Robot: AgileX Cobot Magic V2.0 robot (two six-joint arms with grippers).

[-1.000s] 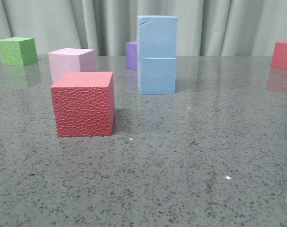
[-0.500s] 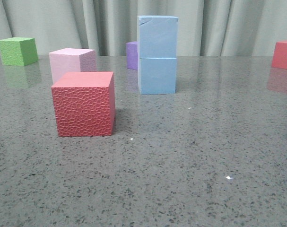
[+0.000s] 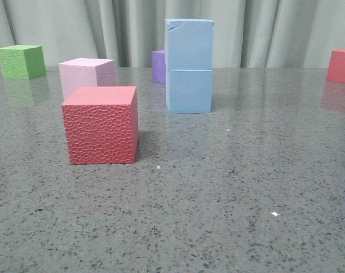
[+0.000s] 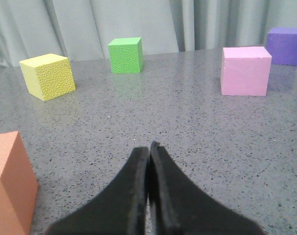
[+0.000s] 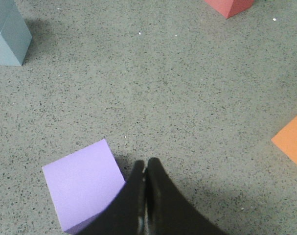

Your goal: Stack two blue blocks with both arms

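Front view: two blue blocks stand stacked on the speckled grey tabletop [image 3: 229, 187], toward the far side and slightly right of centre. The upper blue block [image 3: 188, 44] sits squarely on the lower blue block [image 3: 188, 91], faces nearly flush, with nothing gripping either. A purple cube [image 3: 158, 66] stands just behind and left of the stack, partly hidden by it. A textured red cube [image 3: 100, 125] stands nearer and to the left, well apart from the stack; a pink cube [image 3: 86, 75] stands just behind it, and a green cube [image 3: 21, 61] at the far left. Another red cube [image 3: 340, 66] stands at the far right edge. A pleated curtain [image 3: 263, 31] closes the background.

Left wrist view: the left claw [image 4: 148, 149] is clenched — fingers pressed together, holding nothing — above bare tabletop. Beyond it stand a yellow cube [image 4: 47, 76], the green cube, the pink cube and the purple cube; an orange cube [image 4: 9, 181] lies close beside the claw.

Right wrist view: the right claw [image 5: 145, 169] is likewise clenched and empty — a lilac cube [image 5: 83, 182] lies just beside its fingers, though contact cannot be judged. The blue stack shows at one corner of this view, well apart from the claw.
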